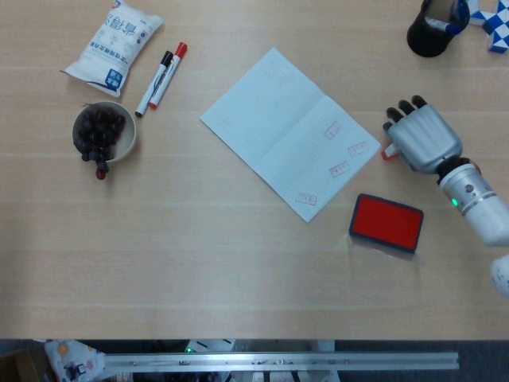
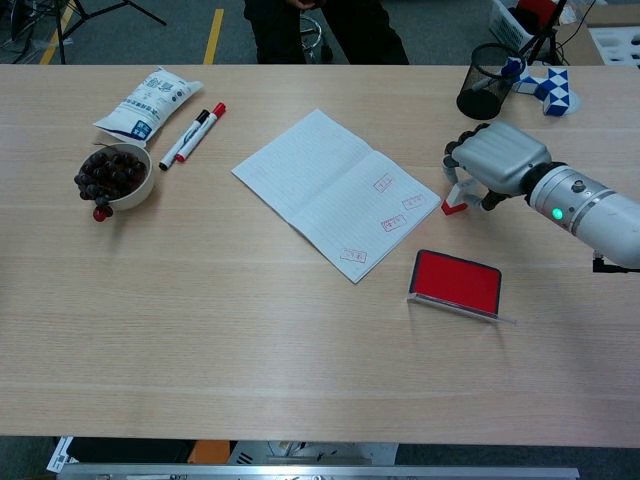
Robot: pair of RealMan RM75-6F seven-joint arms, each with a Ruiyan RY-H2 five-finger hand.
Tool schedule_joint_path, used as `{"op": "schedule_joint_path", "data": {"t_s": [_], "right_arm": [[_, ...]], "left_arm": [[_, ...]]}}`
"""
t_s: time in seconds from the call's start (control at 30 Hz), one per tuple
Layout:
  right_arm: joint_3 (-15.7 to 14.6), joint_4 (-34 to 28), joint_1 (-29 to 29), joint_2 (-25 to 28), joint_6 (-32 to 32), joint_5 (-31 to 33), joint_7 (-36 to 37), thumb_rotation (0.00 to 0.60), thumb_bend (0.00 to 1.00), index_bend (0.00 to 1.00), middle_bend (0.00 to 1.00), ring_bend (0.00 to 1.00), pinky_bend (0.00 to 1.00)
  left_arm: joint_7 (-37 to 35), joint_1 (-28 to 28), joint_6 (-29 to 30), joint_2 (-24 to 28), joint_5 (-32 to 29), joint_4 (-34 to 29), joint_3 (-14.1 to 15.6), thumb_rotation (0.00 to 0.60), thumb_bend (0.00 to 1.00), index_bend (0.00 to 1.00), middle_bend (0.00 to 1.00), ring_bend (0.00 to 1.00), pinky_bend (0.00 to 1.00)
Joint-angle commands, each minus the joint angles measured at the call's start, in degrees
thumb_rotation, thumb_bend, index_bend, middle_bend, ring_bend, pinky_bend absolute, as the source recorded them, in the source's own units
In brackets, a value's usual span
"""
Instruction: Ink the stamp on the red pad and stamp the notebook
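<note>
A white snack packet (image 1: 113,44) with blue print is seen at the far left of the bench (image 1: 199,239), and just below it a bowl (image 1: 104,133) of dark grapes is set, with 1 or 2 grapes hanging over its rim. Beside the packet, 2 markers (image 1: 161,78) are laid side by side, one black-capped and one red-capped. Toward the middle, the open notebook (image 1: 270,119) is laid flat and turned at an angle; 4 red stamp marks (image 1: 339,168) are printed on its right-hand page. To the right of the notebook's lower corner, the red ink pad (image 1: 386,222) is placed open on the bench, apart from the paper. Just above the pad and beside the notebook's right corner, the right robot hand (image 1: 422,137) is held palm down over the stamp (image 2: 453,204), whose red-and-white base is seen resting on the bench beneath the curled fingers (image 2: 456,160); the stamp appears to be gripped, though the contact is partly hidden. At the far right back, a black mesh pen cup (image 2: 485,82) and a blue-and-white twist toy (image 2: 545,88) are found. The left robot hand is shown in neither view.
</note>
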Motion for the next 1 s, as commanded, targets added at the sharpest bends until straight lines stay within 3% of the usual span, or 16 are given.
{"op": "schedule_joint_path", "data": {"t_s": [0.03,0.3,0.53,0.73,1.0], "right_arm": [[0.03,0.27,0.11,-0.25,-0.27,0.42,-0.42,0.600,0.32,0.50,0.31,0.22,0.23],[0.32,-1.40,0.19,0.48,-0.08,1.27,-0.88,0.600,0.32,0.54,0.33,0.22,0.23],[-0.71,-11.76,-0.98,7.01,2.42,-0.23,-1.52,0.600,0.32,0.56,0.35,0.23,0.23],[-3.24,-21.37,-2.19,13.58,4.30,-3.71,-1.89,0.600,0.32,0.61,0.39,0.25,0.23],[-7.01,-24.93,-3.43,15.94,6.08,-10.20,-1.05,0.600,0.33,0.64,0.42,0.27,0.23]], "left_arm": [[-0.11,0.06,0.05,-0.01,-0.07,0.07,-0.01,0.600,0.22,0.13,0.13,0.15,0.14],[-0.55,0.24,0.22,0.06,-0.23,0.37,-0.06,0.600,0.22,0.13,0.13,0.15,0.14],[-0.48,0.21,0.14,0.04,-0.21,0.35,-0.08,0.600,0.22,0.13,0.13,0.15,0.14],[0.27,0.06,-0.05,-0.07,0.26,-0.03,0.10,0.600,0.22,0.13,0.13,0.15,0.14],[1.08,-0.13,-0.36,-0.19,0.52,-0.48,0.24,0.600,0.22,0.13,0.13,0.15,0.14]]}}
